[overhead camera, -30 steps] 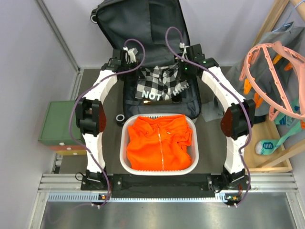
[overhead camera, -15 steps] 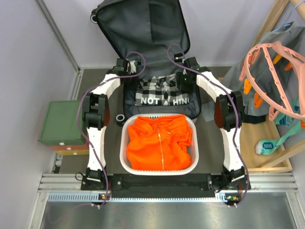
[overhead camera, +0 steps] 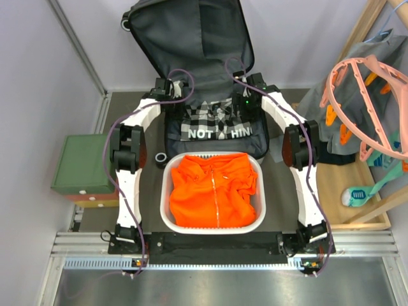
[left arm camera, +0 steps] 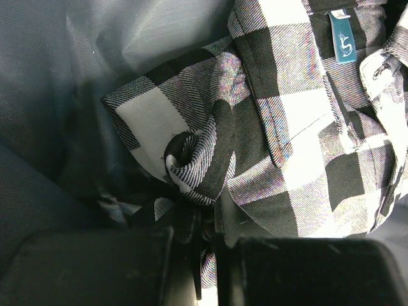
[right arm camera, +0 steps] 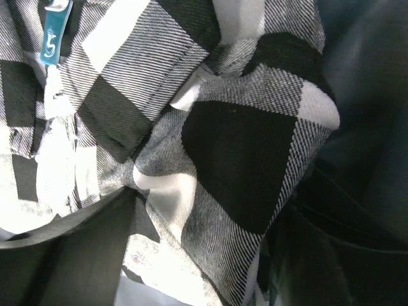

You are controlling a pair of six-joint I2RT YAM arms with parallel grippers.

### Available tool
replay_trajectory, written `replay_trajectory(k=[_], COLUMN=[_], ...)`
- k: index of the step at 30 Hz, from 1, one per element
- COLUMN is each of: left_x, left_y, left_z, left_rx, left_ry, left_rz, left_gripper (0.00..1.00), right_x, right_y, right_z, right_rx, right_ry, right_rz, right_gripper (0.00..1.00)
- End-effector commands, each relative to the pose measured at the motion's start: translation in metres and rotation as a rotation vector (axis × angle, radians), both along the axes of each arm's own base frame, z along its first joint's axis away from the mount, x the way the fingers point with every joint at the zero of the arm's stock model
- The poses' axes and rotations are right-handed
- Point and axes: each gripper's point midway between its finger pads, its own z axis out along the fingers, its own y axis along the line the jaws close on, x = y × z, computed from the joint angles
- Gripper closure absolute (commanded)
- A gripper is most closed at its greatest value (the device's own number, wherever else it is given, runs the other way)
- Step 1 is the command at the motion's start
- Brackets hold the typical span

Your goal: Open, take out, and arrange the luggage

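Note:
The luggage point(overhead camera: 191, 38) stands open at the far middle of the table, its dark grey lined lid raised. A black-and-white checked shirt point(overhead camera: 217, 121) with white lettering lies in its lower half. My left gripper point(overhead camera: 171, 95) is at the shirt's left edge, shut on a fold of the checked fabric point(left arm camera: 191, 159), which is pinched between the jaws of the left gripper point(left arm camera: 210, 223). My right gripper point(overhead camera: 245, 102) is at the shirt's right edge, and in its wrist view the right gripper point(right arm camera: 197, 255) stands open with loose shirt cloth point(right arm camera: 242, 153) lying between the fingers.
A white perforated basket point(overhead camera: 167, 191) holding an orange garment point(overhead camera: 213, 191) sits just in front of the luggage. Green-topped boxes point(overhead camera: 80, 162) stand at the left. Pink hangers point(overhead camera: 363, 95) and a wooden tray point(overhead camera: 357, 197) are at the right. A small black ring point(overhead camera: 160, 159) lies beside the basket.
The right gripper has opened and let go of the shirt. Both arms have drawn in and lowered, and the shirt now lies flatter with its lettering spread out.

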Motion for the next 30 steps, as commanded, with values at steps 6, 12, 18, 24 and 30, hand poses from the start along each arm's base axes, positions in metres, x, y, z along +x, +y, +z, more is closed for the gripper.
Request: replay_trajectory(k=[6, 12, 18, 24, 30], left_x=[0.012, 0.010, -0.004, -0.017, -0.037], left_y=[-0.002, -0.008, -0.011, -0.010, -0.006], left_z=[0.034, 0.077, 0.134, 0.189, 0.226], left_rx=[-0.030, -0.077, -0.110, -0.139, -0.138], left_ry=[-0.083, -0.147, -0.222, -0.299, -0.343], left_rz=[-0.012, -0.035, -0.063, -0.071, -0.085], left_gripper=[1.00, 1.00, 1.00, 1.00, 1.00], right_x=[-0.007, -0.004, -0.010, -0.028, -0.051], right_y=[0.018, 0.015, 0.007, 0.002, 0.002], right_z=[-0.008, 0.078, 0.165, 0.221, 0.250], right_rx=[0.119, 0.137, 0.134, 0.148, 0.156], right_ry=[0.031, -0.126, -0.314, -0.418, -0.454], right_rz=[0.072, 0.074, 0.068, 0.073, 0.083], right_gripper=[0.87, 1.00, 1.00, 1.00, 1.00])
